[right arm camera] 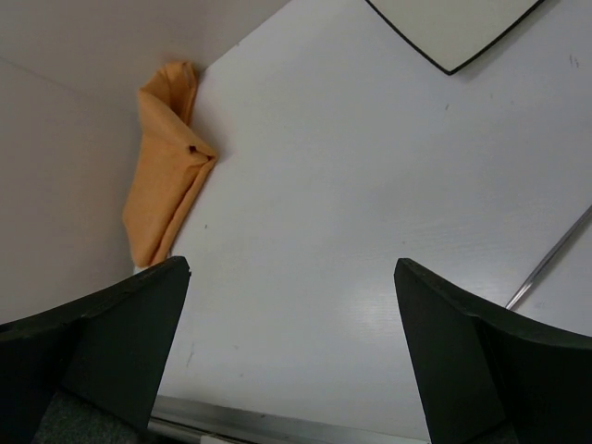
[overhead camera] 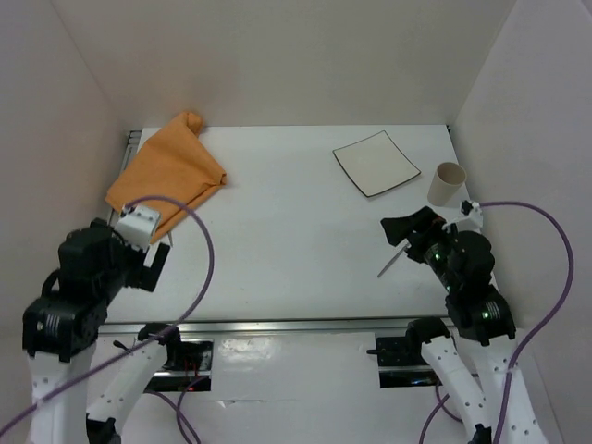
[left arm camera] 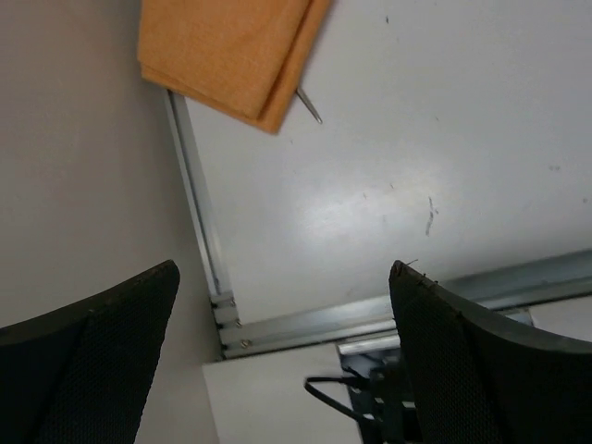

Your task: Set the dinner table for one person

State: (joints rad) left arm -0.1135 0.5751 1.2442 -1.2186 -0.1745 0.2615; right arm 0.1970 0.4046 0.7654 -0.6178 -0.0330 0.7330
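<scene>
The dinner table (overhead camera: pixel 287 240) is a large white tabletop. A folded orange cloth (overhead camera: pixel 166 171) lies at its far left corner. A square white plate with a dark rim (overhead camera: pixel 376 163) lies far right, with a beige cup (overhead camera: pixel 448 183) standing upright beside it. A thin metal utensil (overhead camera: pixel 390 263) lies just left of my right gripper (overhead camera: pixel 404 231), which is open and empty above the table's right side. My left gripper (overhead camera: pixel 153 268) is open and empty over the near left corner, just below the cloth. In the left wrist view a metal tip (left arm camera: pixel 310 106) pokes out from under the cloth (left arm camera: pixel 227 51).
White walls close in the table on the left, back and right. An aluminium rail (left arm camera: pixel 370 314) runs along the near edge, with cables and the arm bases below it. The right wrist view shows the cloth (right arm camera: pixel 166 166), the plate corner (right arm camera: pixel 453 28) and the utensil (right arm camera: pixel 550 259).
</scene>
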